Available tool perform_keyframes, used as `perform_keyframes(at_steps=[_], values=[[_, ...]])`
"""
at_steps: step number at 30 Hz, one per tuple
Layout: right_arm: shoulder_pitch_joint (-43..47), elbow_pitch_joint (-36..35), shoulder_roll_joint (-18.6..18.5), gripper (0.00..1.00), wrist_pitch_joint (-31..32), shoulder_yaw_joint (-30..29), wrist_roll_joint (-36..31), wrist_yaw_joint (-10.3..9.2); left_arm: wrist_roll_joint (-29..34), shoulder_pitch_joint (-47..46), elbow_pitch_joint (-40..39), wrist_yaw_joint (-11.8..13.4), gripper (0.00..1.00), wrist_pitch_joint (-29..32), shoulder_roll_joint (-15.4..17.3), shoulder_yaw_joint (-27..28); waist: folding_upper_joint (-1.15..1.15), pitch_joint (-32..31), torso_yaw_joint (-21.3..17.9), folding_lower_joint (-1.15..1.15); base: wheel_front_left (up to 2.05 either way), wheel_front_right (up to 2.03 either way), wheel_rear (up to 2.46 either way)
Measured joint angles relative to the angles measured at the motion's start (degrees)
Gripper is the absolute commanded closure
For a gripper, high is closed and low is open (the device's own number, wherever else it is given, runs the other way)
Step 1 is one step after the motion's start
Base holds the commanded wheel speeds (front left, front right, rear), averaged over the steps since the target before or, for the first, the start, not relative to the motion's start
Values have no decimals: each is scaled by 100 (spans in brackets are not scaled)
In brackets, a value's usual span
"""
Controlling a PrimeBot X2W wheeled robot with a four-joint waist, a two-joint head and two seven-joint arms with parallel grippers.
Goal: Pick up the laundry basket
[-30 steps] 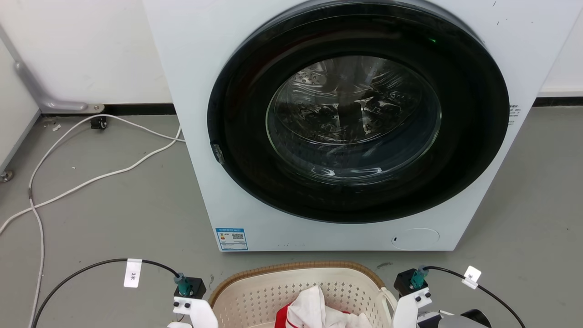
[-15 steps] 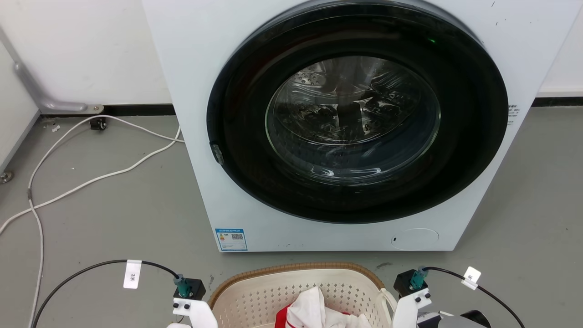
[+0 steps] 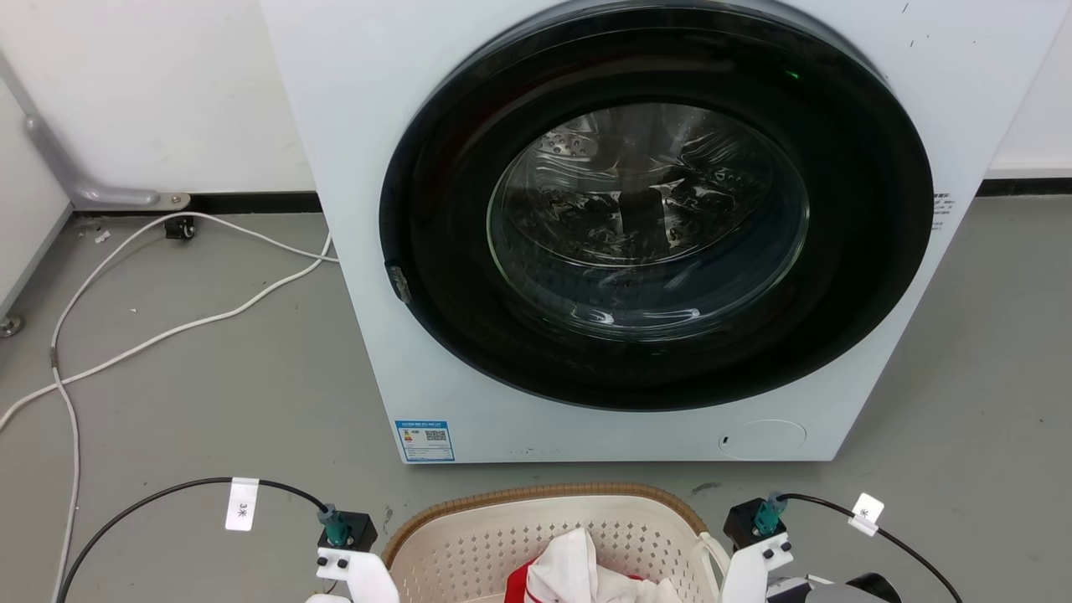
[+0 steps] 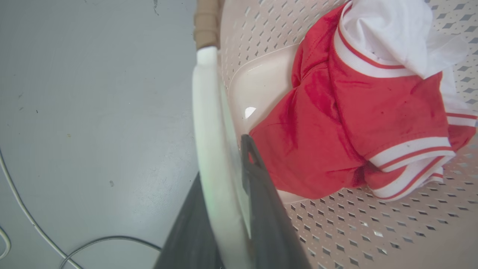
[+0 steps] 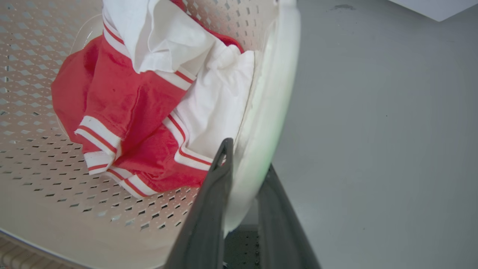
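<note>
Our laundry basket [image 3: 469,544] sat right in front of the washer [image 3: 586,251], between our two arms, with a red-and-white shirt [image 4: 354,112] inside. Our left gripper [image 4: 224,168] was clamped on the left white loop handle [image 4: 207,112], one finger inside the basket wall and one outside. Same deal with our right gripper [image 5: 246,157], pinched tight on the right handle [image 5: 274,86], with grey floor [image 5: 373,149] just beyond.
</note>
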Motion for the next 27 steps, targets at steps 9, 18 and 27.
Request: perform_keyframes(at_steps=[9, 18, 27], values=[[15, 5, 1, 100, -7, 0, 5, 0, -82, -23, 1, 0, 100, -34, 5, -70, 0, 7, 4, 0, 0, 0, 0], [18, 2, 1, 100, -7, 1, 4, 0, -131, -30, 2, -1, 100, -43, 11, -125, 0, 10, 1, 0, 0, 0, 0], [19, -1, 1, 100, -7, 1, 4, 0, -175, -53, 7, -1, 100, -51, 11, -165, 0, 28, 4, 0, 0, 0, 0]])
